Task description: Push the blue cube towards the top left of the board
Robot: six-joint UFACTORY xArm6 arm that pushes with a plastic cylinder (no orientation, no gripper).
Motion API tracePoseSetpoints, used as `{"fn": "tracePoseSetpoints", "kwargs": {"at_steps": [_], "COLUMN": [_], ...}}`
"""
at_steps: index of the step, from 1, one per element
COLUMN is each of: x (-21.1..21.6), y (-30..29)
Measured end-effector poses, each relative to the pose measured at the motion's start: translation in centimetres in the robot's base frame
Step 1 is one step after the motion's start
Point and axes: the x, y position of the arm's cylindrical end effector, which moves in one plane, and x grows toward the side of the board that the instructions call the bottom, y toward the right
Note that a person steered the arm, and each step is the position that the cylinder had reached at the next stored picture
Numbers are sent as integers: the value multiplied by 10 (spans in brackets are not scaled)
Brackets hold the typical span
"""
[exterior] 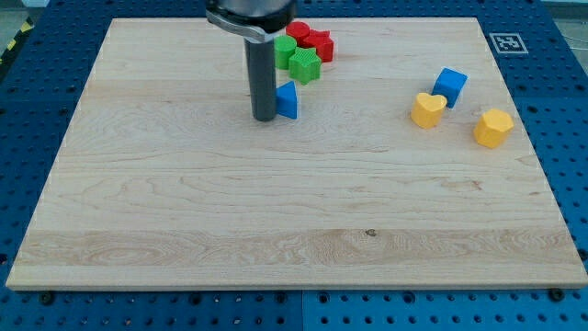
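Blue cube [450,85] — board's [184,211] upper right, just beside yellow heart [427,109]. My tip [265,119] — no fingers — touches small blue block [288,100], well left of cube.

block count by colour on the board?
Blue: 2 — cube, block beside my tip
Red: 2 —
Green: 2 —
Yellow: 2 —
Total: 8
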Motion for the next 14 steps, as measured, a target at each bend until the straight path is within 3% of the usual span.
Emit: {"fn": "tracePoseSetpoints", "kwargs": {"at_steps": [2, 3, 6, 8, 10, 14], "x": [49, 12, -19, -83, -97, -163], "y": [83, 113, -17, -61, -131, -127]}}
